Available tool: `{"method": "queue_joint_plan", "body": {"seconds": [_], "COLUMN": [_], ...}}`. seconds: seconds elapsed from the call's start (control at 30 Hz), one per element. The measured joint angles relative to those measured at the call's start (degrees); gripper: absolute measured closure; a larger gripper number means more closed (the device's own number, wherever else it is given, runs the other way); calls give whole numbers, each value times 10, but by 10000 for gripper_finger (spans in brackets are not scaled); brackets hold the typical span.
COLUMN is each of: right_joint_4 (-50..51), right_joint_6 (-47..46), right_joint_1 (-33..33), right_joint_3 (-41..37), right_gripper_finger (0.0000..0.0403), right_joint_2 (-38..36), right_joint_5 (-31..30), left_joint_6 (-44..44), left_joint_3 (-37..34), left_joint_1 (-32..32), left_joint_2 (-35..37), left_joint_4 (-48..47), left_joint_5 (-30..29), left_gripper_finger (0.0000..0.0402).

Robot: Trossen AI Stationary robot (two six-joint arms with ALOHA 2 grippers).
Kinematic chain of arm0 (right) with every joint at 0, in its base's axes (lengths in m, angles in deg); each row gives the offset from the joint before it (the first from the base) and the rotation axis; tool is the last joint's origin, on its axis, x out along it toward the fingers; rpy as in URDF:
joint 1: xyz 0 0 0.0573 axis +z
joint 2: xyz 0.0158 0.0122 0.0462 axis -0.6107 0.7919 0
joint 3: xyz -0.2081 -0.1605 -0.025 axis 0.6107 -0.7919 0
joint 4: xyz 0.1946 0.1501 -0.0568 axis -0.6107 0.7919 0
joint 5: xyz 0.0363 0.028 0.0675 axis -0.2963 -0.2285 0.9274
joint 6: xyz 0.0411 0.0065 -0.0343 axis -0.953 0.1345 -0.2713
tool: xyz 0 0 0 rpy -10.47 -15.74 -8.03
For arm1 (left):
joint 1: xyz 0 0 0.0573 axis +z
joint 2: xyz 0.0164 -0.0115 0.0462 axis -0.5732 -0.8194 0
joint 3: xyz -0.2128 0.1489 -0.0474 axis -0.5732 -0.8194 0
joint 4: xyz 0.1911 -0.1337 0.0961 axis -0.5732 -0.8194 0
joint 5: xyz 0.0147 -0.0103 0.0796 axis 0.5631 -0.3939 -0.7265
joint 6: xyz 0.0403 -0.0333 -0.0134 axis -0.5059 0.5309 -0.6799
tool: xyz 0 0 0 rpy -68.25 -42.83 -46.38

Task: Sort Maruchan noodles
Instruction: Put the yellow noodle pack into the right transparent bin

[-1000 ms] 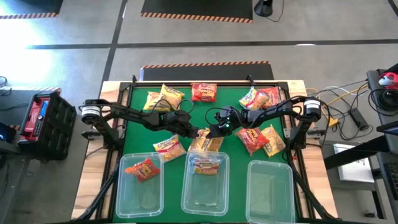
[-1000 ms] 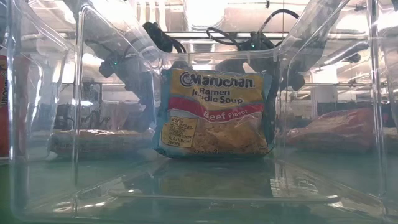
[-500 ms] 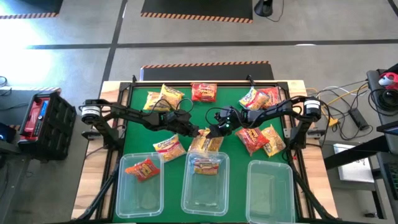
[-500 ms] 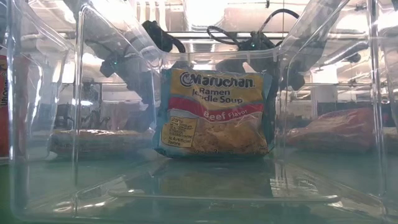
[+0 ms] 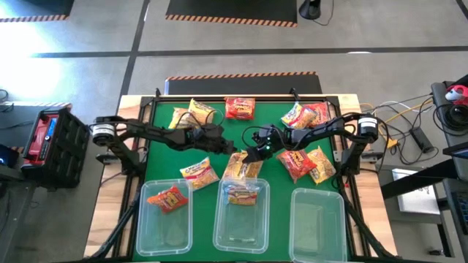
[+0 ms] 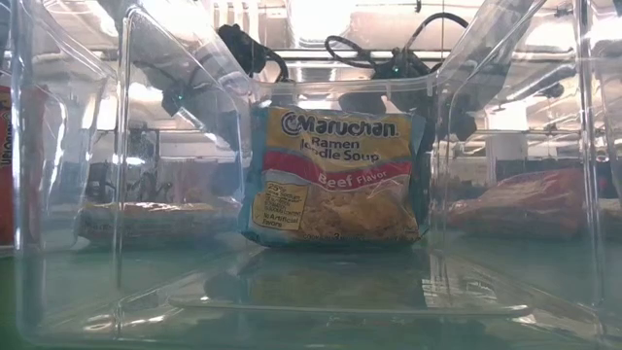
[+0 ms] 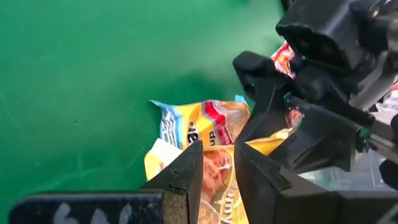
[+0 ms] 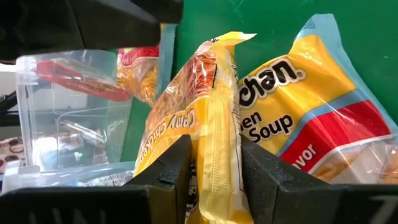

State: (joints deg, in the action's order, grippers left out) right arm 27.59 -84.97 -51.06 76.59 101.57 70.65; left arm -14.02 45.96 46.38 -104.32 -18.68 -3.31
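We find the right hand [image 5: 251, 155] clamped on a yellow chicken packet [image 8: 208, 124] at the surface's centre; light, crinkly, slippery film, best pinched edgewise. The left hand [image 7: 217, 163] at nine o'clock is nearly closed, empty.

Green table [image 5: 270, 117] carries scattered noodle packets [image 5: 240, 107]: three along far edge, cluster far right, two right [image 5: 306, 164], one [image 5: 199, 172] left of centre, pair at centre [image 5: 243, 165]. Three clear tubs [image 5: 319, 215] line near edge, side by side.
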Motion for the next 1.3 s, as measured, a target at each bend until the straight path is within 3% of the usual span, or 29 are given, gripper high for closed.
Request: {"method": "queue_joint_plan", "body": {"seconds": [0.43, 0.8, 1.03, 1.3], "right_joint_4": [-6, 11, 100, 337], "right_joint_6": [63, 129, 216, 327], "right_joint_1": [-54, -106, -119, -119], "right_joint_3": [1, 2, 17, 116], "right_gripper_finger": [316, 316, 315, 315], "right_joint_2": [-34, -123, -207, -262], "right_joint_5": [-1, 14, 16, 4], "left_joint_6": [-35, -53, -59, -71], "left_joint_3": [0, 0, 0, 0], "left_joint_1": [43, 56, 56, 57], "left_joint_2": [90, 122, 122, 122], "left_joint_4": [-1, -9, -11, -12], "left_joint_5": [-46, -61, -61, -61], "left_gripper_finger": [328, 328, 328, 328]}}
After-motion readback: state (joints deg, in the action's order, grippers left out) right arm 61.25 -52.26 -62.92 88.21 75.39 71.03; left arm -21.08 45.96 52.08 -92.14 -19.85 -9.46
